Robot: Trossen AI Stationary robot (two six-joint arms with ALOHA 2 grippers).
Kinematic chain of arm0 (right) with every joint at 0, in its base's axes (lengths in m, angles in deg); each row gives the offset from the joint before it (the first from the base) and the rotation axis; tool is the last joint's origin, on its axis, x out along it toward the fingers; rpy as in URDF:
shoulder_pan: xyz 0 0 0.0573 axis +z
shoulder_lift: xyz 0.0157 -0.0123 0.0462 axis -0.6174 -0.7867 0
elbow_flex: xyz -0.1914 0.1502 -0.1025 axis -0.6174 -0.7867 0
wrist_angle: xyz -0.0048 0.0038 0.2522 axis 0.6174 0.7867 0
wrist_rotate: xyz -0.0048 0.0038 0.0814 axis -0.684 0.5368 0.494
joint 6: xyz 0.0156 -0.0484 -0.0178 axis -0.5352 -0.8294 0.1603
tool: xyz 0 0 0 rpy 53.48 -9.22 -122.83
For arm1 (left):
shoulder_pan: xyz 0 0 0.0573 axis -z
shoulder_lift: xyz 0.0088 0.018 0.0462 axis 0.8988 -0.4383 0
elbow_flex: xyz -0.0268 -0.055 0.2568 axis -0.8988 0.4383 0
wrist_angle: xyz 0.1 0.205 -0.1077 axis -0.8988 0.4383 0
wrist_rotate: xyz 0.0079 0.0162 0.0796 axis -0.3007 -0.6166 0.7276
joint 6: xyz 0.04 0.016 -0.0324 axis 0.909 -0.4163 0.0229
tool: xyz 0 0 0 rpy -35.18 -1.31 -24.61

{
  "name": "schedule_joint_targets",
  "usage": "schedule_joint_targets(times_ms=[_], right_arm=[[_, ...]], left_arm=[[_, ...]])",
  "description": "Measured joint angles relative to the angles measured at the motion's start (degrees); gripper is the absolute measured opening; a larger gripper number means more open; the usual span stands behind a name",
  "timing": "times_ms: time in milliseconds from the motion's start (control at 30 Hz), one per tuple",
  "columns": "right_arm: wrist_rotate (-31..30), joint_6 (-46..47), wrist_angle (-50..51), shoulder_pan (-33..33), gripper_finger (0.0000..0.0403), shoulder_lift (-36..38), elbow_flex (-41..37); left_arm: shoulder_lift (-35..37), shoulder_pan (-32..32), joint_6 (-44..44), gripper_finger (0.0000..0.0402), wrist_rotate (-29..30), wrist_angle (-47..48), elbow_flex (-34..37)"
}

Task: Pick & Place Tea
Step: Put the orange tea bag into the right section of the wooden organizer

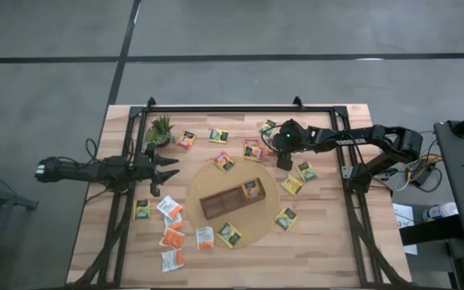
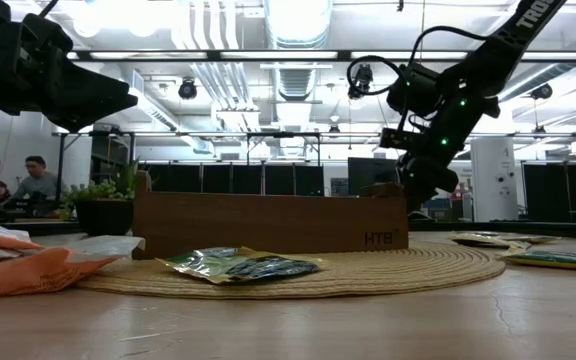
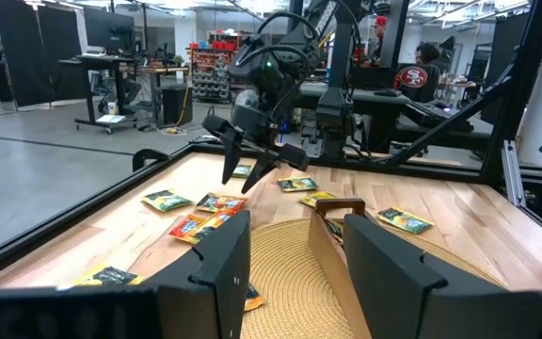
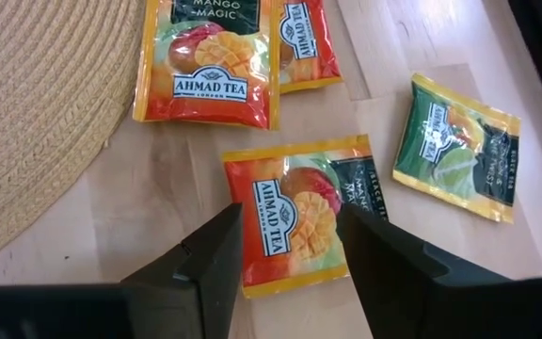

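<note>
tray (image 1: pixel 230 201) set on mat (image 1: pixel 268 221) at table (image 1: pixel 361 250) centre | plant (image 1: pixel 160 129) at 10 o'clock | sachets (image 1: pixel 173 234) clustered at 8 o'clock | more sachets (image 1: pixel 298 179) scattered from 12 to 4 o'clock

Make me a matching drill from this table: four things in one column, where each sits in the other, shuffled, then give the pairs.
Things:
1. potted plant
2. wooden tray
3. left end effector
4. right end effector

Places:
A. on the middle of the round woven mat
B. open, above the orange tea sachets off the mat's far right edge
C. at the table's far left corner
D. open, off the mat's left edge, near the plant

Pairs: 1-C, 2-A, 3-D, 4-B
</note>
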Motion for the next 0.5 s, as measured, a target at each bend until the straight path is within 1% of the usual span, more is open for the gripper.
schedule_joint_targets(times_ms=[333, 433, 500], right_arm=[[-0.01, 0.26, -0.10, 0.00, 0.0171, -0.21, -0.48], [-0.02, 0.23, -1.19, -0.01, 0.0171, -2.01, -0.48], [0.00, 0.23, -2.77, -0.17, 0.0171, -4.55, -0.24]], left_arm=[[0.00, 0.00, -0.02, 0.0165, 0.00, -0.02, 0.00], [0.02, 0.00, -0.02, 0.0165, 0.00, -0.02, 0.00], [0.00, -0.02, 0.00, 0.0165, 0.00, -0.01, 0.00]])
